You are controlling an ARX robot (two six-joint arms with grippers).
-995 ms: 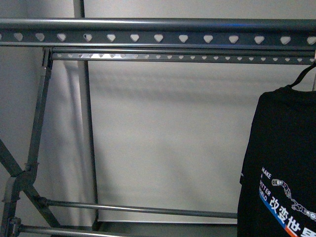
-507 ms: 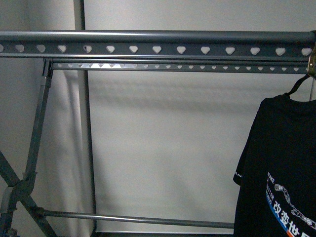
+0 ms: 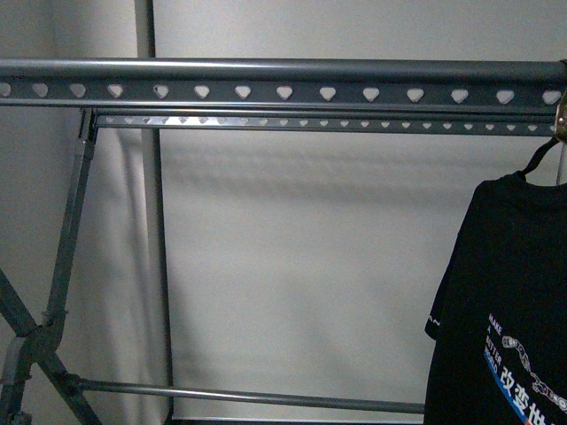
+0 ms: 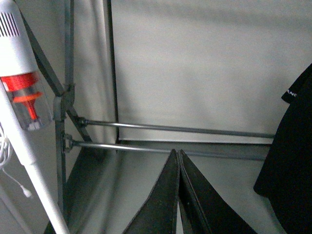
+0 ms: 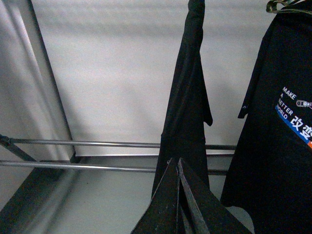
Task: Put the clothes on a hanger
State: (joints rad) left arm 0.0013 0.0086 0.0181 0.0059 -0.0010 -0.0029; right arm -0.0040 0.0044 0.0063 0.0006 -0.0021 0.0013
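Observation:
The black T-shirt (image 3: 505,283) with white and blue print hangs from a thin black hook (image 3: 544,156) at the right end of the grey rack's top rail (image 3: 266,73), which is punched with heart-shaped holes. Neither gripper shows in the front view. My left gripper (image 4: 178,152) is shut and empty, low in front of the rack's lower bars (image 4: 185,129), with the shirt's sleeve (image 4: 292,146) off to one side. My right gripper (image 5: 178,161) is shut and empty, just in front of a dark garment (image 5: 187,102) hanging edge-on. The printed T-shirt (image 5: 278,126) hangs beside it.
A second holed rail (image 3: 337,123) runs behind the top one. Crossed legs (image 3: 35,328) and an upright post (image 3: 152,230) stand at the left. A white vacuum cleaner with red parts (image 4: 22,92) leans beside the rack's leg. A plain light wall lies behind.
The front view has shifted a little, so the rail and the shirt sit lower in it. The shirt still hangs at the rail's right end.

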